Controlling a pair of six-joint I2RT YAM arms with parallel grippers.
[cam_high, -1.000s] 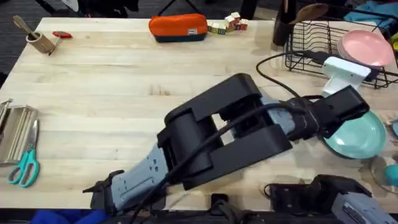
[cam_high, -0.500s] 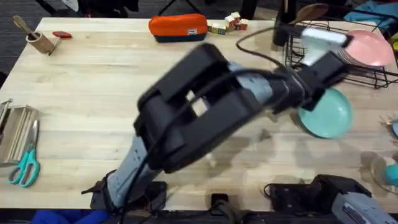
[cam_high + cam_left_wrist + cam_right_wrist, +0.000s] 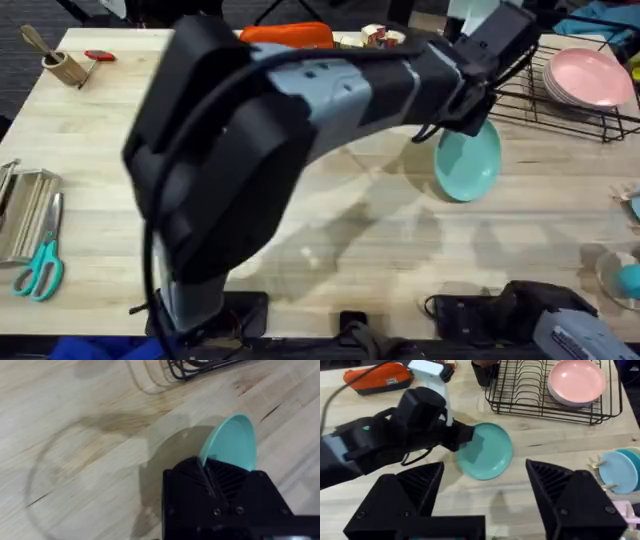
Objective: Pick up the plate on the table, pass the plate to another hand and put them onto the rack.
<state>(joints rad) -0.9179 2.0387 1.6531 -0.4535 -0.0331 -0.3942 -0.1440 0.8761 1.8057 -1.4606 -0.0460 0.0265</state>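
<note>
The left gripper [image 3: 465,440] holds the teal plate [image 3: 487,452] by its rim above the table [image 3: 545,450]. Behind it stands the black rack [image 3: 520,390] with pink plates [image 3: 576,382] inside. The right gripper [image 3: 485,492] is wide apart.

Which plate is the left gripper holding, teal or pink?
The teal plate: the left gripper is clamped on its rim, lifting it off the table. The pink plates sit stacked on the rack.
</note>
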